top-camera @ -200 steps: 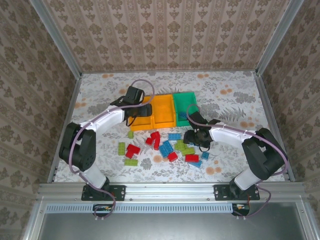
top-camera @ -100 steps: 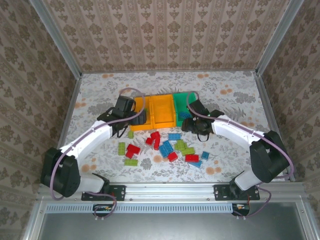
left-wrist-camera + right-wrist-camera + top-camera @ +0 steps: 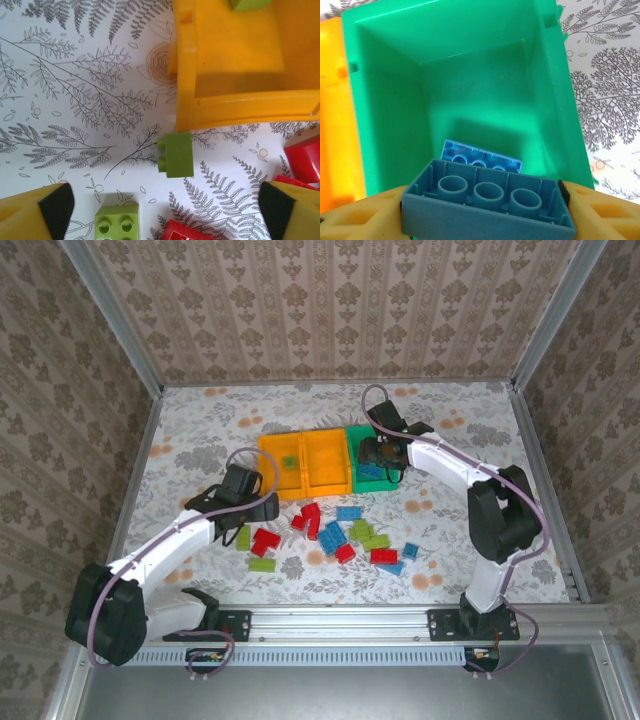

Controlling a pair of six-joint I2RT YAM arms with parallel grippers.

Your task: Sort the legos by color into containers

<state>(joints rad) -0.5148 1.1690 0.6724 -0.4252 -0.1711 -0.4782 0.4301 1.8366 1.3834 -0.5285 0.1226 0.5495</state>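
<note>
right gripper [image 3: 486,212] clamps a blue lego [image 3: 487,200], green bin [image 3: 485,75] beneath; left gripper [image 3: 164,212] gapes wide, lime lego [image 3: 176,155] just ahead.

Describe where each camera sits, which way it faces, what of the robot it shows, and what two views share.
Top external: above and behind the arms, facing down at the table; both arms, left claw and right claw show.
Left wrist: on the left arm, facing down at a lime green brick beside an orange-yellow bin; its fingertips show.
Right wrist: on the right arm, facing down into the green bin; its claw grips a blue brick.
Shared: top external and right wrist both show the green bin.
</note>
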